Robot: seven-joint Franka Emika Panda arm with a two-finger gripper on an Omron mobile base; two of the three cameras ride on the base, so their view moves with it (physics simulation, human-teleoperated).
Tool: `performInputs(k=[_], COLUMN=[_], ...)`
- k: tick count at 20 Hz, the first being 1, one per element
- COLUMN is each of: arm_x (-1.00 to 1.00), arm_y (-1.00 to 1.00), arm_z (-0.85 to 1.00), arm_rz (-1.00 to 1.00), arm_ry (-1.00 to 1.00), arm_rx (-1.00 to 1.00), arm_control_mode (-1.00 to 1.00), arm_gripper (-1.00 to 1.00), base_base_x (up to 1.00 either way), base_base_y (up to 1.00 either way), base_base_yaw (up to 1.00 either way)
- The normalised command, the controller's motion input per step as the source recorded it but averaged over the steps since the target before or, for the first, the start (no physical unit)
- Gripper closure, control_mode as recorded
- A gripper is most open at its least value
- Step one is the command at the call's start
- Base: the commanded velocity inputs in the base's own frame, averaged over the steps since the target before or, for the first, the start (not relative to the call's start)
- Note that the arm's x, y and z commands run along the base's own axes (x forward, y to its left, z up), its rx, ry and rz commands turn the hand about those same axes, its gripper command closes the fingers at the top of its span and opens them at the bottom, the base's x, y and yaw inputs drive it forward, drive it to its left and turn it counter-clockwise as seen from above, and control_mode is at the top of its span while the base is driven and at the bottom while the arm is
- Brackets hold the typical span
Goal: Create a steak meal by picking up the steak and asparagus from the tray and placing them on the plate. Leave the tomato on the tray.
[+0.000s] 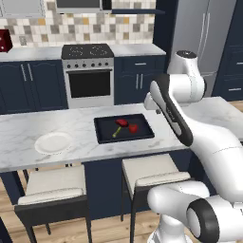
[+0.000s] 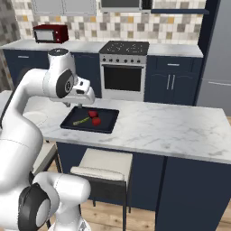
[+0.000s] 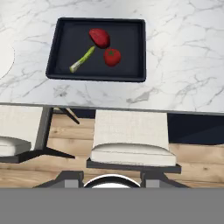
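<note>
- The gripper (image 2: 79, 106) hangs high above the near edge of the marble island counter (image 3: 183, 57); how far its jaws stand apart cannot be told, and nothing shows between them.
- The black tray (image 3: 131, 43) lies ahead of the jaws and well below them.
- On the tray, the steak (image 3: 99, 37) sits farthest from the jaws, the tomato (image 3: 112, 57) just beside it and nearer, the asparagus (image 3: 82, 59) slanted to their left.
- The white plate (image 1: 53, 142) rests on the counter, apart from the tray, off to the jaws' left.
- 2 stools (image 3: 131, 144) stand under the counter edge.
</note>
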Motion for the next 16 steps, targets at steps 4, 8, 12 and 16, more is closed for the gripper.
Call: performInputs(k=[4,8,12,16], arm_x=[0.0,0.0,0.0,0.19], arm_y=[0.22,0.52,0.56,0.56], arm_z=[-0.1,-0.48,-0.51,-0.41], arm_rz=[0.0,0.0,-0.04,-0.03], arm_ry=[0.0,-0.05,-0.04,0.01], arm_rx=[-0.01,-0.03,-0.01,0.0], arm_control_mode=[-1.0,-1.0,-1.0,-1.0], arm_gripper=[-1.0,-1.0,-1.0,-1.0], base_base_x=[0.0,0.0,0.0,0.0], base_base_y=[0.0,0.0,0.0,0.0], base_base_yaw=[0.0,0.0,0.0,0.0])
